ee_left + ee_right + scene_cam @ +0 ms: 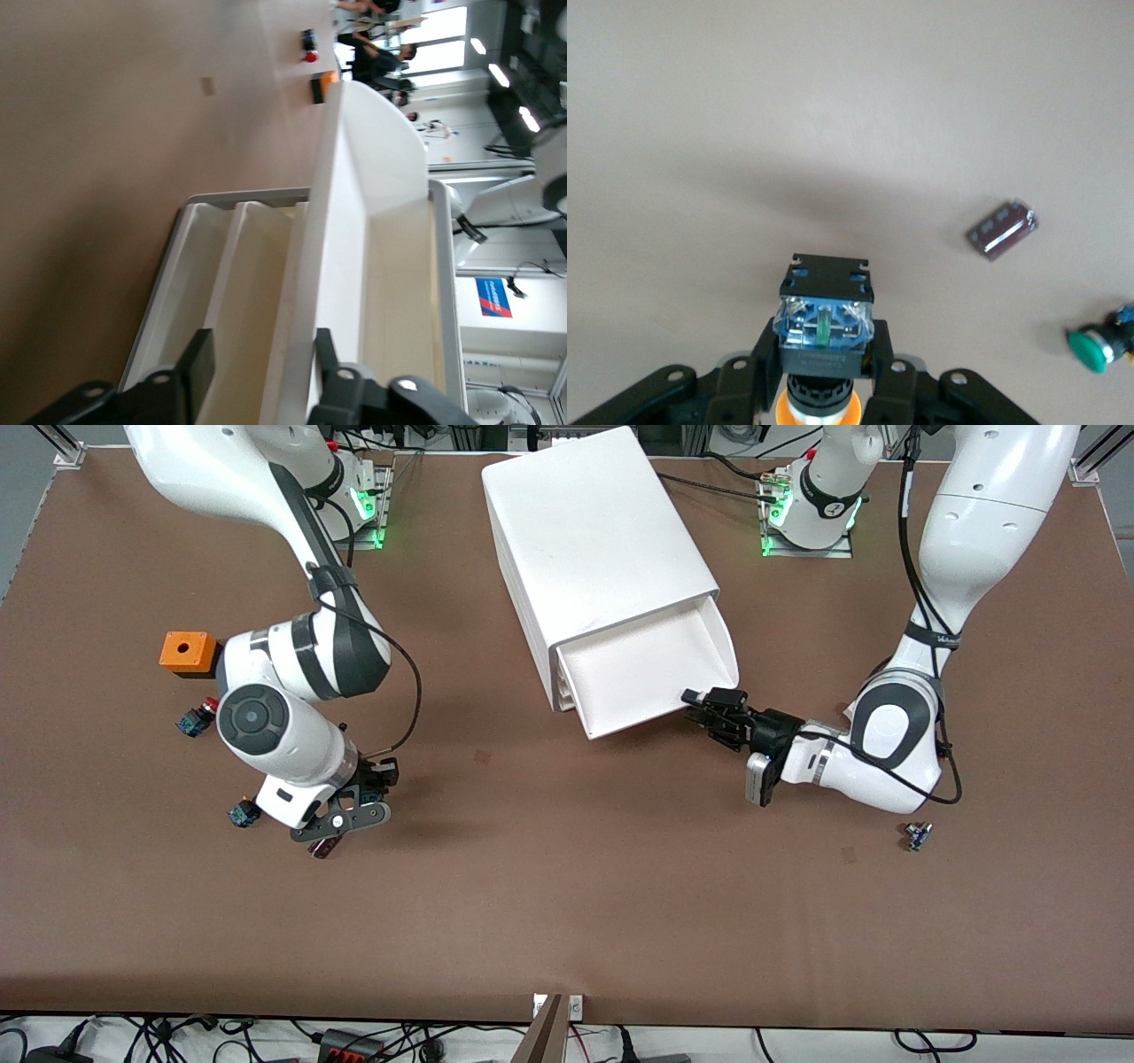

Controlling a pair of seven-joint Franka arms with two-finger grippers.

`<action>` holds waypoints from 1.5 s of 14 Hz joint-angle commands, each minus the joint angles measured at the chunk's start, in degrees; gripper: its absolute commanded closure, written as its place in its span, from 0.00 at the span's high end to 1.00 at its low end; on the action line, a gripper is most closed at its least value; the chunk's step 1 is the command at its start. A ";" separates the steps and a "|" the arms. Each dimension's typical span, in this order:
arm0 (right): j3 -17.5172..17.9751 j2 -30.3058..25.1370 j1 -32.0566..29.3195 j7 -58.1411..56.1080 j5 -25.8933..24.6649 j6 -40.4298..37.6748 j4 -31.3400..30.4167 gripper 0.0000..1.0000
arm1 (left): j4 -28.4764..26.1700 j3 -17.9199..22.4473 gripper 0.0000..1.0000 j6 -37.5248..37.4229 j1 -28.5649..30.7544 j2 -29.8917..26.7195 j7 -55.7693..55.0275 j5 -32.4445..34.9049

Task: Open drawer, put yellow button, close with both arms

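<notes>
- My right tool [819,376] is clamped on the yellow button [822,332]: its black and blue body sticks out past my fingers [879,372] and the yellow-orange cap sits back between them. It hangs well above the counter [567,921] toward the right arm's end.
- My left tool [257,372] has its fingers apart, one on each side of the front lip of the drawer [354,230], which is the top one in the white cabinet [594,558]. I cannot make out a firm pinch on the lip.
- The drawer is pulled well out and its tray looks bare, so I judge opening done and the button's carry as the step in hand.
- Near my right tool on the counter lie a dark little cylinder [1001,230] and a green-capped button [1094,347]. A red-capped button [197,717] and an orange block [188,652] lie toward the right arm's base. A small part [918,835] lies by my left arm.
- Next I need to lift the button higher, bring it across over the open tray, clear its front wall, and only then spread my fingers. My left tool should get out of the way or keep the drawer steady.
</notes>
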 commanded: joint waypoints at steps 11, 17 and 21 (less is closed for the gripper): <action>7.70 -0.01 13.83 18.95 0.23 -8.75 19.96 0.00 | 12.08 -0.15 1.00 -8.84 0.89 -9.56 -37.97 43.51; 7.26 7.02 21.23 28.80 -0.12 -5.86 26.74 0.00 | 16.13 0.55 1.00 -4.89 0.89 -7.89 -37.88 51.70; 7.18 9.31 23.43 30.22 -0.21 -3.74 26.74 0.00 | 16.13 1.78 1.00 -3.47 1.06 -7.72 -42.18 57.16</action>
